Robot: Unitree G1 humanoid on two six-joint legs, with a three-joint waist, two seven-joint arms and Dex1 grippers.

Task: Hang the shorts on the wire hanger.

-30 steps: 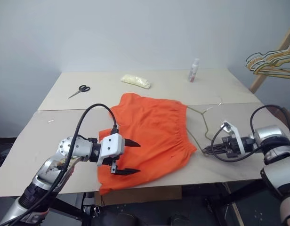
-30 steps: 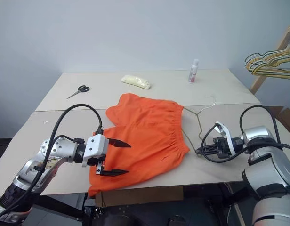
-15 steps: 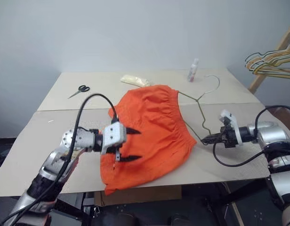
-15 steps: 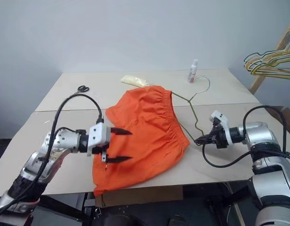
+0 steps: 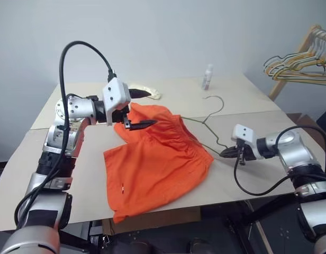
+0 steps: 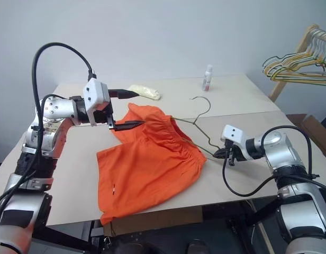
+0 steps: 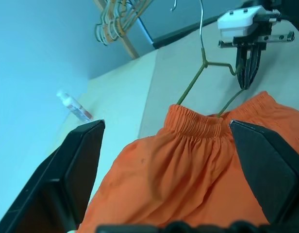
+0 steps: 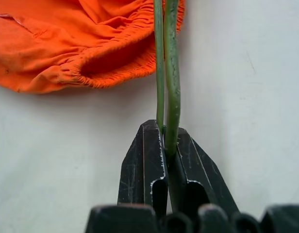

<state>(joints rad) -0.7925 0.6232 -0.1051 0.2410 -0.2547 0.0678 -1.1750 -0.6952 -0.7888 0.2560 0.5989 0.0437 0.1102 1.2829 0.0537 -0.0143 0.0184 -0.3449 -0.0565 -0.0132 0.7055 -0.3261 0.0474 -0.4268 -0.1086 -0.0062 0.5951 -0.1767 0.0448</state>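
Nearest, shorts: the orange shorts (image 5: 152, 166) lie spread across the lower middle of the head view on the pale table (image 5: 269, 159), leg hems toward the left, gathered waistband toward the centre right.

Right gripper: at centre right, the right gripper (image 5: 230, 153) has its black fingers (image 8: 144, 160) pressed together on a corner of the wire hanger (image 5: 208, 127); the wrist view shows two wire strands pinched between them.

Hanger axis: its long line runs from that pinched corner up and leftward to the hook near the upper middle; one arm seems to pass into the waistband opening, though how deep it goes is hard to tell.

Left gripper: at upper left, the left gripper (image 5: 141, 108) hangs above the shorts' far edge, fingers spread wide and holding nothing, pointing rightward toward the hanger.

Key relation: fabric lies left of and below the hanger, so the left arm is likely the nearer one to draw the waistband along the wire.

Far: a small bottle (image 5: 207, 77) and a pale packet (image 5: 150, 93) sit near the table's back edge; coloured hangers (image 5: 295, 66) hang at upper right.
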